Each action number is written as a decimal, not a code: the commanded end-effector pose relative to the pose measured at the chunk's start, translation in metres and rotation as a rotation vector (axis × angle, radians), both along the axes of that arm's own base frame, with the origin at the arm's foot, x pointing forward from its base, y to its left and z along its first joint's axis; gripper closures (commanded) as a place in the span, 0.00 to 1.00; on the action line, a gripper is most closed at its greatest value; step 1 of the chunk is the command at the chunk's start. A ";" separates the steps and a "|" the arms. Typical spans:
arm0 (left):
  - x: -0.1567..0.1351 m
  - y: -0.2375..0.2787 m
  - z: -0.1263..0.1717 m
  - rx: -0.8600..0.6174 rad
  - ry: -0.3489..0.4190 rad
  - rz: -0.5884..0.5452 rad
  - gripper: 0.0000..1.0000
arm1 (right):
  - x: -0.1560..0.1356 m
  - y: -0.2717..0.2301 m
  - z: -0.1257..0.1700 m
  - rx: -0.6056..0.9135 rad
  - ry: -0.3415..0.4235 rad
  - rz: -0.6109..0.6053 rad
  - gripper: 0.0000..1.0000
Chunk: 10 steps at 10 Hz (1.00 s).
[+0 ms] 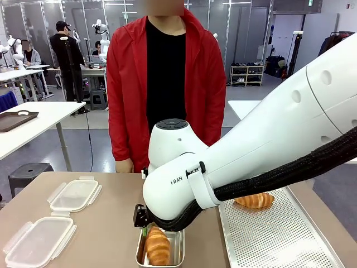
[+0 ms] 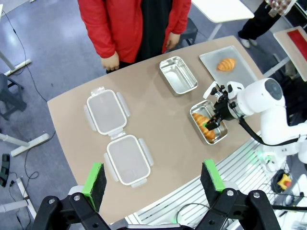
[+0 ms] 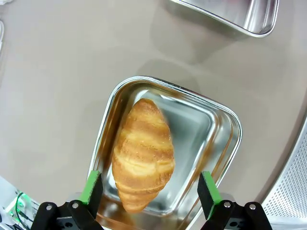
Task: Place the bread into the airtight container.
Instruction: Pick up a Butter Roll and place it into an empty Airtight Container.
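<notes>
Because the bread point(image 3: 143, 153) already lies inside the steel container point(image 3: 225, 124) on the worktop point(image 2: 158, 115), we hold our right pincer point(image 3: 149, 189) spread wide just above it, gripping nothing. Our left pincer point(image 2: 153, 179) hangs high, open and empty, well clear. A second loaf point(image 1: 255, 200) sits on the perforated tray point(image 1: 279, 234). Two clip lids point(image 2: 106, 111) wait apart, likely for sealing. We read only "RAN" on the right arm point(image 1: 251, 151).

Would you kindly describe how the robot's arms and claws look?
The right arm is white with rounded casings, dark lettering near the wrist and a black ribbed cable hose held by a white strap. The right claw and left claw are black, with green pads on two fingers each.
</notes>
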State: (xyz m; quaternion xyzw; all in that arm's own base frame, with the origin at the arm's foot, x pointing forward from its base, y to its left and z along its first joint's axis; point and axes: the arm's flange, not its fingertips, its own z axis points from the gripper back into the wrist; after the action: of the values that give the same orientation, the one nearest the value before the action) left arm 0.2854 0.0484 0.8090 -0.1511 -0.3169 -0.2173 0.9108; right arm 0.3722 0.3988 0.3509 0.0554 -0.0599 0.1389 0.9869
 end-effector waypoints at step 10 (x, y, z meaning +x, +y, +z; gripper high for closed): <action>-0.002 0.000 0.001 0.013 -0.003 -0.013 0.00 | -0.006 -0.217 0.180 0.039 -0.319 0.299 0.00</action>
State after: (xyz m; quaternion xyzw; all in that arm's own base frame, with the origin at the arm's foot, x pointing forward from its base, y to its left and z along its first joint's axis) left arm 0.2853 0.0487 0.8090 -0.1509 -0.3170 -0.2168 0.9109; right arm 0.3706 0.2072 0.5298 0.0564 -0.2040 0.2808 0.9361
